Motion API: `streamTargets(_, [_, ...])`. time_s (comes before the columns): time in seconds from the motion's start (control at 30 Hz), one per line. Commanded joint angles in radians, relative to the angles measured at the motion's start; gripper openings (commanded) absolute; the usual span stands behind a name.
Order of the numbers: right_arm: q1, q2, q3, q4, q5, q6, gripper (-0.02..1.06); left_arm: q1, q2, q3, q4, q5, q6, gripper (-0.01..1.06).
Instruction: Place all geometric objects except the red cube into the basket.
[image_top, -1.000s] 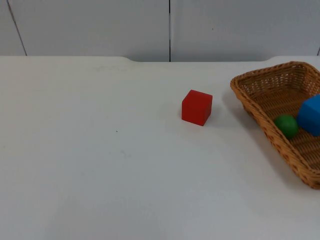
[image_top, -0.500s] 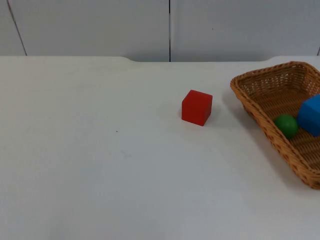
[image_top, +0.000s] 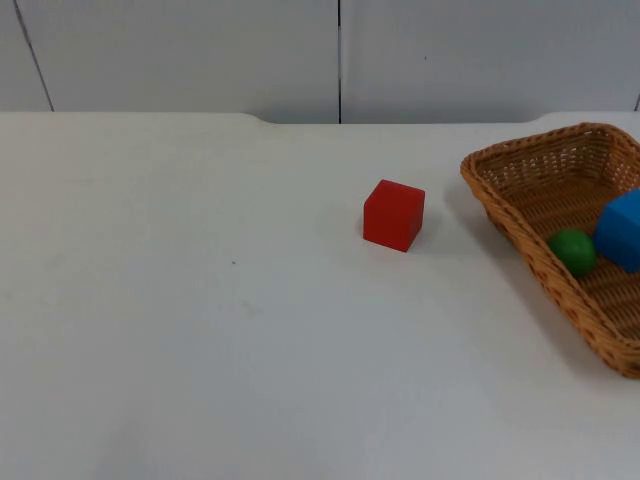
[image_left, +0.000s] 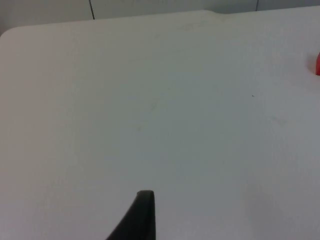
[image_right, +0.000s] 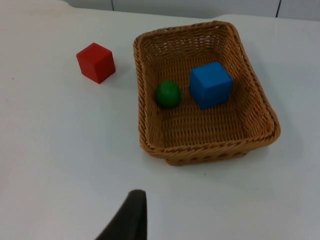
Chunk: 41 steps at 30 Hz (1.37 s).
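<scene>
A red cube (image_top: 393, 214) stands alone on the white table, right of the middle. To its right a wicker basket (image_top: 505, 213) holds a green ball (image_top: 572, 250) and a blue cube (image_top: 622, 228), side by side. From the right wrist view the basket (image_right: 150, 145) lies ahead of my right gripper (image_right: 131, 215), with the green ball (image_right: 167, 94) and blue cube (image_right: 210, 84) inside and the red cube (image_right: 96, 62) outside it. My left gripper (image_left: 142, 215) hangs over bare table, well away from the red cube (image_left: 318, 64). Both arms wait, holding nothing that I can see.
The grey partition wall (image_top: 340, 55) closes off the far edge of the table. Part of the basket runs past the picture's right edge in the top view.
</scene>
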Motion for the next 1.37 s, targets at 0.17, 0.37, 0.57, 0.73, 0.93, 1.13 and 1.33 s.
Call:
streamTargets(0.17, [-0.005,-0.004,0.001,0.002,-0.006,0.003,1.05,0.003,-0.003,0.005,-0.012,-0.002,0.002,1.05])
streamTargets(0.37, [-0.005,-0.004,0.001,0.002,-0.006,0.003,1.05,0.003,-0.003,0.005,-0.012,-0.002,0.002,1.05])
streamTargets(0.57, [-0.04,-0.004,0.001,0.006,-0.006,0.003,1.05,0.003,-0.003,0.005,-0.012,-0.002,0.002,1.05])
streamTargets(0.73, [-0.149,-0.004,0.001,0.006,-0.006,0.003,1.05,0.003,-0.003,0.005,-0.012,-0.002,0.002,1.05])
streamTargets(0.93, [-0.199,-0.004,0.001,0.006,-0.006,0.003,1.05,0.003,-0.003,0.005,-0.012,-0.002,0.002,1.05])
streamTargets(1.13, [-0.198,-0.004,0.001,0.004,-0.006,0.003,1.05,0.054,-0.003,0.005,-0.012,-0.002,0.004,1.05])
streamTargets(1.33, [-0.198,-0.004,0.001,0.004,-0.006,0.003,1.05,0.127,-0.003,0.005,-0.012,-0.002,0.004,1.05])
